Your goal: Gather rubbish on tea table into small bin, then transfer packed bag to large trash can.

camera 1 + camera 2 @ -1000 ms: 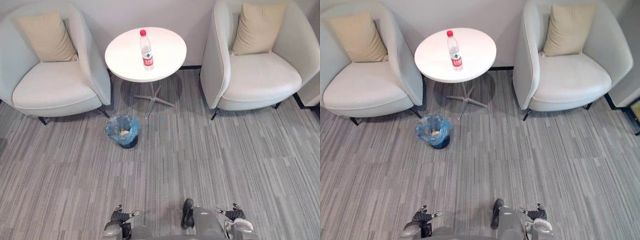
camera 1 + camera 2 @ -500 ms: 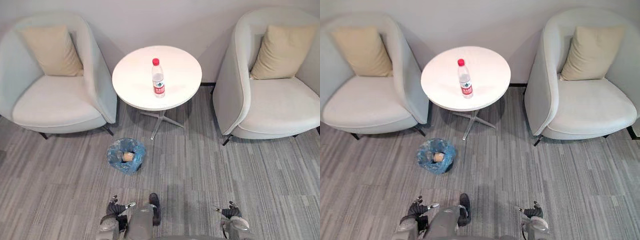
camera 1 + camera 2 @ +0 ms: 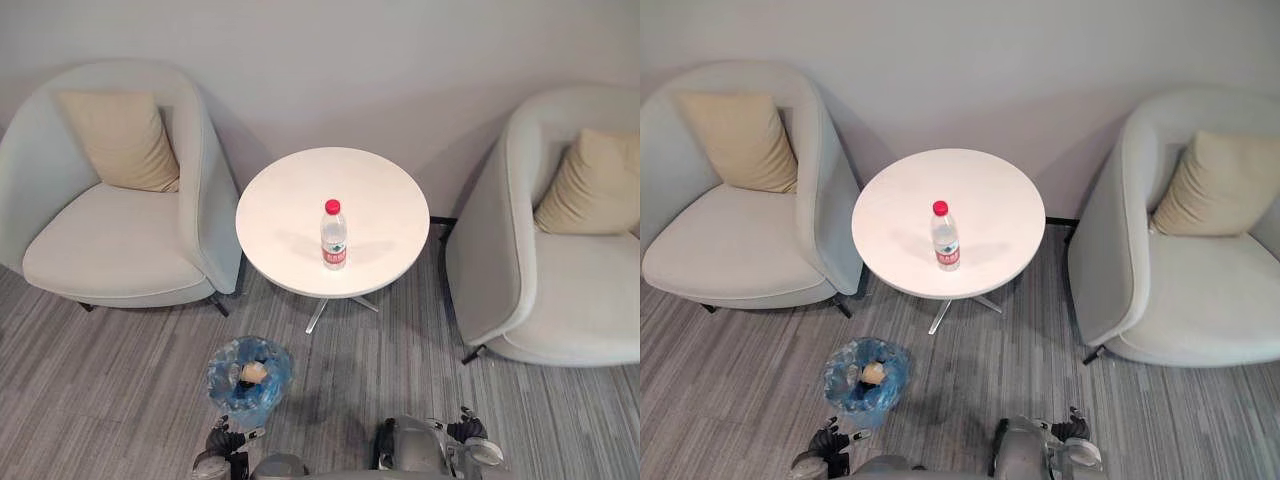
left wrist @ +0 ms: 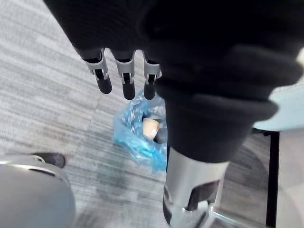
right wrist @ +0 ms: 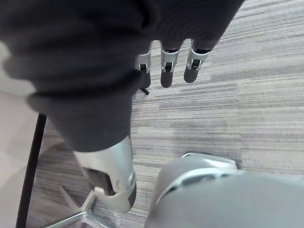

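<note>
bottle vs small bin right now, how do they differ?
The bottle stands on the white table; the small bin sits on the carpet, left of the table's foot. The bottle is clear with a red cap on; the bin is lined with a blue bag, open-topped, with rubbish inside. Both stand upright.

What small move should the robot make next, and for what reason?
Probably one short step toward the tea table: the bottle stands upright near its middle, while the left hand and the right hand hang low, open and empty, seemingly too far to reach it.
</note>
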